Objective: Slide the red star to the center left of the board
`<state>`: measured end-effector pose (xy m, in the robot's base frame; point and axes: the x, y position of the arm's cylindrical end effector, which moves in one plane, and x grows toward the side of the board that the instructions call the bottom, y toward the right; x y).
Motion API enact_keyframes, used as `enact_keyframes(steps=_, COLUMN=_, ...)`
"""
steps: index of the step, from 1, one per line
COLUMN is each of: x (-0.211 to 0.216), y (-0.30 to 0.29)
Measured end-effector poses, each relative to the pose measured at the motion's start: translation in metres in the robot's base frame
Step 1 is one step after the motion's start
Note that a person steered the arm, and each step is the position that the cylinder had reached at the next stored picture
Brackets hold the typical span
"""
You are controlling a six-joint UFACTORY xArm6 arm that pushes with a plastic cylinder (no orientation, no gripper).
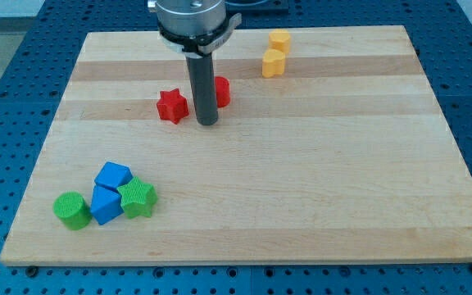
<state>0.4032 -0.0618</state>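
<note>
The red star [171, 106] lies on the wooden board [301, 164], left of centre in the upper half. My tip [207, 123] rests on the board just to the star's right, a small gap apart. A second red block [221, 91], its shape partly hidden by the rod, sits right behind the rod on its right side.
Two yellow blocks [279, 40] [274, 63] sit near the view's top, right of the rod. At the lower left are a green cylinder [72, 211], two blue blocks [112, 175] [105, 205] and a green star-like block [138, 198], clustered together.
</note>
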Motion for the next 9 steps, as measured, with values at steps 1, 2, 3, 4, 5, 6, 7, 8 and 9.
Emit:
enact_keyframes(steps=1, x=-0.004, y=-0.019)
enact_keyframes(steps=2, x=-0.008, y=-0.051)
enact_keyframes(steps=3, x=-0.018, y=-0.075)
enact_keyframes(steps=4, x=-0.024, y=-0.076)
enact_keyframes(steps=5, x=-0.030, y=-0.076)
enact_keyframes(steps=6, x=-0.040, y=-0.070)
enact_keyframes(steps=7, x=-0.055, y=-0.066)
enact_keyframes(steps=8, x=-0.068, y=-0.072)
enact_keyframes(steps=9, x=-0.071, y=-0.094)
